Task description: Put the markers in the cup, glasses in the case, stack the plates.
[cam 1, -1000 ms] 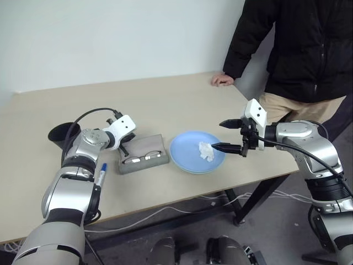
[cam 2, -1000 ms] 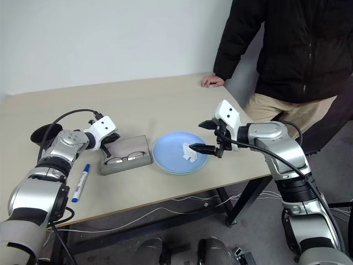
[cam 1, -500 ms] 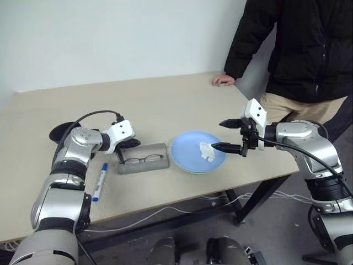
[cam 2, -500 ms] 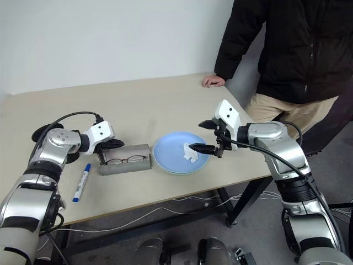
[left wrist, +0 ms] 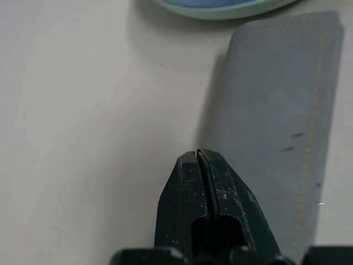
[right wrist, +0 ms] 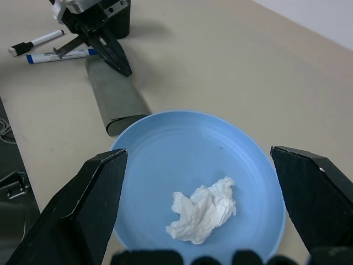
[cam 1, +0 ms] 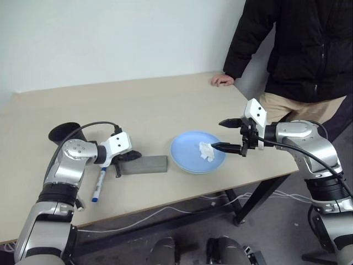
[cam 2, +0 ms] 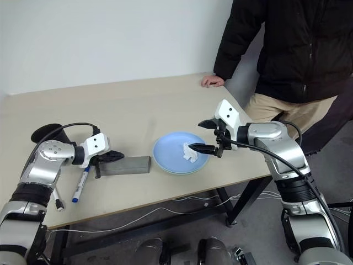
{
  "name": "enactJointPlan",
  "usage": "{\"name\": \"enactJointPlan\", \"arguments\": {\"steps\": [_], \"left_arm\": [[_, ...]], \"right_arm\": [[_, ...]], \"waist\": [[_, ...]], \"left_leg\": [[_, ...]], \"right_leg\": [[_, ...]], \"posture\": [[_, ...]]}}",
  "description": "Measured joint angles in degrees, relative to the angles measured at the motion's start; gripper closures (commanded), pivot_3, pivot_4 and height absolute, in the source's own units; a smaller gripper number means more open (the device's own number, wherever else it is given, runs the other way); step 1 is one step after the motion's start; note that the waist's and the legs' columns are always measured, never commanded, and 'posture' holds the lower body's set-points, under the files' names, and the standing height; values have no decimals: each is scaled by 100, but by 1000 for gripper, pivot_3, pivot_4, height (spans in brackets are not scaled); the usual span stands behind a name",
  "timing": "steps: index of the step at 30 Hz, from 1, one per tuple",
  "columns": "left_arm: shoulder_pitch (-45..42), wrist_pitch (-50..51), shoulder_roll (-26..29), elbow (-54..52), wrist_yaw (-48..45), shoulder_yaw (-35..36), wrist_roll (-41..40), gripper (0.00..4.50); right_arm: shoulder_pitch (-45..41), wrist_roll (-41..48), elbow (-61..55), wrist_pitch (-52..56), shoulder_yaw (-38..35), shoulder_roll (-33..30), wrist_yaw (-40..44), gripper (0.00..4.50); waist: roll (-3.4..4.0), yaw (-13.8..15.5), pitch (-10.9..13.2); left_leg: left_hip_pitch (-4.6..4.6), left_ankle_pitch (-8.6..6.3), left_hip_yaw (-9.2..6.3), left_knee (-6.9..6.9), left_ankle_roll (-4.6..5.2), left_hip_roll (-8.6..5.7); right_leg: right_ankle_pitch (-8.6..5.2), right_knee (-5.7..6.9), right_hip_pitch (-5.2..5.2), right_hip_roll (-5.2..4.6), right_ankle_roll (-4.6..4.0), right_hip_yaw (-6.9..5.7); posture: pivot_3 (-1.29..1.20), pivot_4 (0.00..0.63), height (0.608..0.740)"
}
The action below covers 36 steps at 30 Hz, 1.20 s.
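Grey case [cam 1: 144, 164] lies closed and flat on the surface [cam 1: 165, 105], just left of the stacked plates; glasses not visible, can't tell from here if inside. Plates: light blue plate [cam 1: 190, 157] on top of a mint green plate [left wrist: 220, 10], its green edge showing under the blue in the left wrist view. Crumpled white tissue [cam 1: 206, 151] sits on the blue plate, toward its right side. Blue-capped marker [cam 1: 100, 180] lies on the surface left of the case, thinner marker with black ends [cam 2: 57, 199] just beyond it, near the surface's front edge. Black cup [cam 1: 62, 133] is at the far left, behind the left arm, both markers outside it. Left tool [cam 1: 131, 157] fully closed, fingers pressed together, holding nothing, tip at the left end of the case, over its top edge; contact unclear. Right tool [cam 1: 223, 136] spread wide, empty, hovering above the right rim of the blue plate, tissue below and between its fingers [right wrist: 91, 204]. A person in a black jacket stands at the far right corner, a hand [cam 1: 222, 80] resting on the surface.
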Motion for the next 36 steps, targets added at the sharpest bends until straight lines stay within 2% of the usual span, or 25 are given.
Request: {"name": "enactJointPlan", "arguments": {"steps": [5, 12, 16, 28, 31, 36], "left_arm": [[366, 361, 4, -537, 132, 115, -164, 4475], [389, 593, 5, -524, 286, 179, -303, 4475], [391, 1215, 45, -443, 774, 519, -434, 4475], [1649, 3568, 1, -3043, 1997, 2065, -1611, 4475], [1780, 4080, -72, -3541, 2345, 2243, -1792, 3897], [2023, 4674, -75, -4164, 2793, 2503, -1983, 2135]], "right_arm": [[-5, 0, 14, -7, 0, 0, 10, 0], [-6, 0, 29, -9, 0, 0, 8, 0], [-8, 0, 45, -10, -1, 2, 2, 0], [-191, -2, 326, -131, 28, 127, 38, 0], [-271, -4, 449, -244, 36, 201, 61, 0], [-492, -46, 945, -509, 150, 282, 248, 0]], "waist": [[3, 1, -1], [5, 0, 0], [7, -10, 1], [6, -41, 1], [6, -36, 1], [6, -42, 1]], "left_leg": [[1, -3, 0, 0, 0, -1], [1, -3, 3, 0, -1, 14], [-6, -3, -4, -2, -1, 34], [4, -6, -1, -33, 0, 13], [6, -4, -5, -33, -2, 13], [10, -4, 4, -32, -2, 13]], "right_leg": [[0, 1, 0, 1, 0, 1], [0, -12, 0, 9, 0, -9], [0, -50, 0, 28, 0, -24], [1, -77, -6, 32, 1, -3], [1, -77, -2, 36, 1, -4], [1, -78, -2, 36, 1, 0]], "posture": [[0, 0, 701], [0, 0, 701], [0, 0, 701], [0, 0, 701], [0, 0, 701], [0, 0, 701]]}}
